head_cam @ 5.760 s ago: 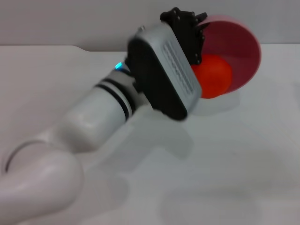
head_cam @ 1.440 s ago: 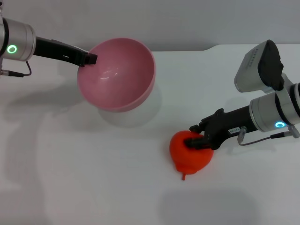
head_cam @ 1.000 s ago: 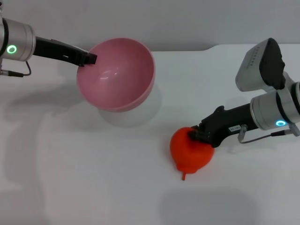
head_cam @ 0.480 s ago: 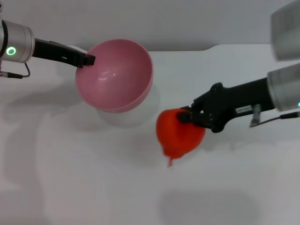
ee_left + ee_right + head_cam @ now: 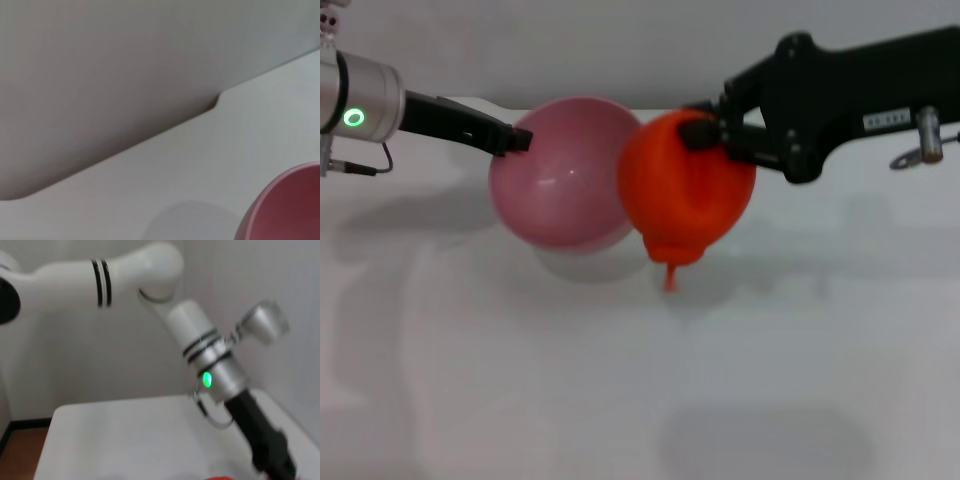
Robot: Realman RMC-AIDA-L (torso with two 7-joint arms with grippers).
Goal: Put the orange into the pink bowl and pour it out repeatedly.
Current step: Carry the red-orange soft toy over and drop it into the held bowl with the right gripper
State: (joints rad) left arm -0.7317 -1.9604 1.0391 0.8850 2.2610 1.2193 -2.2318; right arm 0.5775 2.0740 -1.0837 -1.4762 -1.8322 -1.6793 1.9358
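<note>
Right jaws (image 5: 705, 135) clamped on raised orange (image 5: 682, 190), partly hiding pink bowl (image 5: 560, 180) in left jaws' (image 5: 518, 140) grip.

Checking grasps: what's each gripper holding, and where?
Right gripper pinches the orange at its rounded upper side; left gripper holds the pink bowl by its rim.

Pink bowl (image 5: 560, 180) right rim behind orange (image 5: 685, 190); bowl contents prob. unseeable.

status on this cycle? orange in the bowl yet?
Not yet. Done: the right pincer has the orange gripped and lifted off the table. In hand: the orange hangs tail-down beside the pink bowl, which the left pincer holds by its rim. Left: drop it in, then pour it out.
</note>
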